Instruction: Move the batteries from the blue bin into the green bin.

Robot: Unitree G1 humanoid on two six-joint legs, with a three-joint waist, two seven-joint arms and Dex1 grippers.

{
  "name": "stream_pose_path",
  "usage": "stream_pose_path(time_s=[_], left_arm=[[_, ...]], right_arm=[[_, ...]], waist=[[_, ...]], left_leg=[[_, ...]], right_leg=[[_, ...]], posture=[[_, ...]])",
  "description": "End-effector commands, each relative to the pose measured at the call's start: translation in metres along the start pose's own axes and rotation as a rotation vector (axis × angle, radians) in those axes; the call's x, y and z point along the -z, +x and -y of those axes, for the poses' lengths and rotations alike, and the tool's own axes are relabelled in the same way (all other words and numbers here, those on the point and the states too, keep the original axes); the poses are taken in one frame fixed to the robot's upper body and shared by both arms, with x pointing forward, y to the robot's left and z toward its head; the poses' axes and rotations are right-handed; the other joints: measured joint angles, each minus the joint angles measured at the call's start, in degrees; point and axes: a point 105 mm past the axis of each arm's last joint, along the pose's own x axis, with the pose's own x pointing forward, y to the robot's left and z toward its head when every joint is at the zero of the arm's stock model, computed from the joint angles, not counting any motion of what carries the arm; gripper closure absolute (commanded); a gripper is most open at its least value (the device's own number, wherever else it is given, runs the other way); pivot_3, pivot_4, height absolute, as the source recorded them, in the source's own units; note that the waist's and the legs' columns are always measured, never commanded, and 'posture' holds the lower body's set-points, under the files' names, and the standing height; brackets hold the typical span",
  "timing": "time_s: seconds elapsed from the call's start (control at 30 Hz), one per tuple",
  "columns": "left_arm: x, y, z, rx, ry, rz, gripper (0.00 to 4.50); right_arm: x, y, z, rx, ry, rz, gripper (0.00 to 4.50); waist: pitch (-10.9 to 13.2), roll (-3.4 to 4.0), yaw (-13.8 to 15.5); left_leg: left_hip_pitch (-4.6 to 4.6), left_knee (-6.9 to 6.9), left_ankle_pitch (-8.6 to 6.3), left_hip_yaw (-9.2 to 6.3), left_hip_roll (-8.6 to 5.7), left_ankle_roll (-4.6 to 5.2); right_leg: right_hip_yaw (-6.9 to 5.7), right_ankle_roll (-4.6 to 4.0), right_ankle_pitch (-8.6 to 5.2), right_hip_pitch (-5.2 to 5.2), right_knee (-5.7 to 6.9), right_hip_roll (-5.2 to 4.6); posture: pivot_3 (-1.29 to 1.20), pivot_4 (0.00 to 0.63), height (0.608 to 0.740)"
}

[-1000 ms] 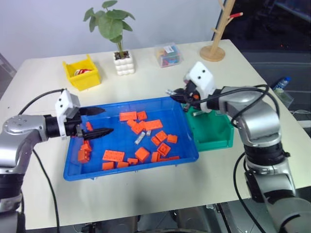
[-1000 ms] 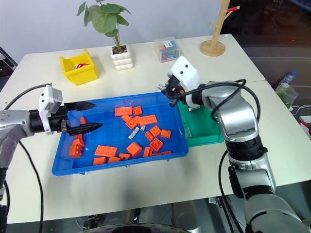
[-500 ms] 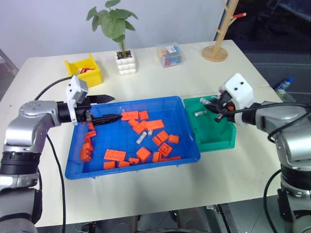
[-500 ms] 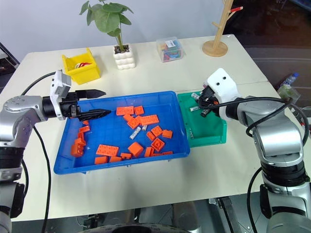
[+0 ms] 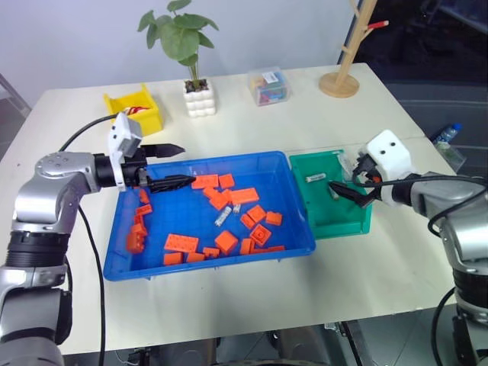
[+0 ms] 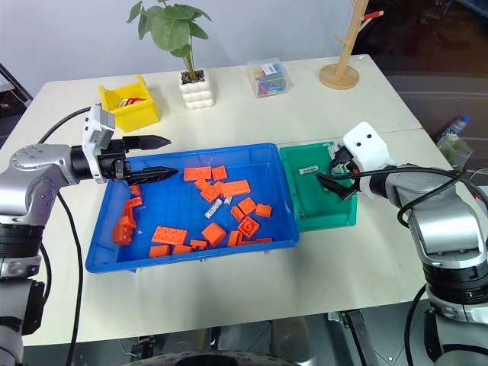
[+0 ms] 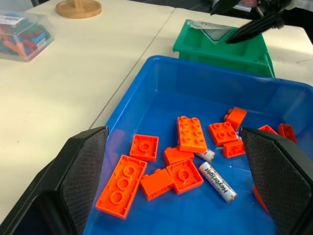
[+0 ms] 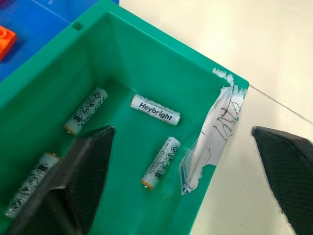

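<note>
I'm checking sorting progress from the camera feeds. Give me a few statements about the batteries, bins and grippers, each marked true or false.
1. Four batteries lie in the green bin. True.
2. The blue bin holds no more batteries. False: at least two batteries still lie among the orange bricks.
3. The right gripper is shut on a battery. False: its fingers stand open and empty over the green bin.
4. The left gripper is open at the blue bin's far left corner. True.
5. The yellow bin sits inside the blue bin. False: it stands apart on the table, near the plant.
</note>
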Motion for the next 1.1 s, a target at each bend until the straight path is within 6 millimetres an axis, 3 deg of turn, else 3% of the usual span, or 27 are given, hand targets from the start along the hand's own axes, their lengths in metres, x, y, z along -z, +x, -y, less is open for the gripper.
stream_pose_path(time_s=[0.03, 0.1, 0.2, 0.33, 0.47, 0.6, 0.9, 1.1], left_arm=[[-0.004, -0.005, 0.005, -0.003, 0.051, -0.020, 0.00], [0.001, -0.007, 0.007, 0.000, 0.059, -0.048, 0.00], [0.011, -0.014, 0.012, 0.006, 0.071, -0.102, 0.00], [0.020, -0.022, 0.019, 0.011, 0.090, -0.162, 0.00], [0.023, -0.028, 0.025, -0.004, 0.092, -0.182, 0.00], [0.022, -0.035, 0.034, -0.023, 0.080, -0.183, 0.00], [0.022, -0.043, 0.046, -0.082, 0.055, -0.175, 0.00], [0.022, -0.046, 0.051, -0.111, 0.042, -0.173, 0.00]], right_arm=[[-0.045, 0.000, 0.003, 0.000, -0.080, 0.141, 0.02], [-0.067, 0.005, -0.007, -0.053, -0.110, 0.207, 0.02], [-0.096, 0.019, -0.039, -0.202, -0.167, 0.302, 0.02], [-0.109, 0.038, -0.085, -0.367, -0.322, 0.356, 0.02], [-0.112, 0.052, -0.123, -0.507, -0.425, 0.390, 0.02], [-0.107, 0.069, -0.147, -0.590, -0.494, 0.398, 0.02], [-0.093, 0.084, -0.186, -0.760, -0.604, 0.405, 0.02], [-0.087, 0.089, -0.201, -0.832, -0.586, 0.396, 0.02]], waist=[[0.0, 0.03, -0.4], [0.0, 0.01, -0.7], [0.0, -0.02, -0.8], [0.1, -0.05, -1.0], [0.1, -0.08, -0.8], [0.1, -0.11, -0.7], [0.1, -0.11, -1.0], [0.1, -0.11, -1.2]], left_leg=[[0.03, 0.00, 0.00, 0.05, 0.00, 0.00], [0.11, -0.02, 0.00, 0.25, 0.03, 0.00], [0.13, -0.02, 0.00, 0.26, 0.14, 0.00], [0.09, -0.04, 0.00, 0.28, 0.17, 0.00], [0.01, -0.03, 0.00, 0.29, 0.14, 0.00], [0.02, -0.03, -0.01, 0.30, 0.14, 0.00], [0.09, -0.03, 0.00, 0.30, 0.18, 0.00], [0.10, -0.02, 0.00, 0.31, 0.18, 0.00]], right_leg=[[0.04, 0.00, 0.00, 0.00, 0.00, 0.00], [0.19, 0.01, 0.01, -0.03, 0.03, 0.00], [0.18, 0.00, 0.01, -0.03, 0.04, 0.09], [0.18, 0.00, 0.01, -0.05, 0.00, 0.11], [0.19, 0.00, 0.01, -0.06, -0.08, 0.07], [0.19, 0.00, 0.01, -0.09, -0.07, 0.07], [0.19, -0.01, 0.02, -0.09, 0.01, 0.10], [0.19, -0.03, 0.03, -0.09, 0.03, 0.10]], posture=[[0.00, 0.150, 0.740], [0.00, 0.150, 0.740], [0.00, 0.150, 0.740], [0.00, 0.150, 0.740], [0.00, 0.150, 0.740], [0.00, 0.150, 0.740], [0.00, 0.150, 0.740], [0.00, 0.150, 0.740]])
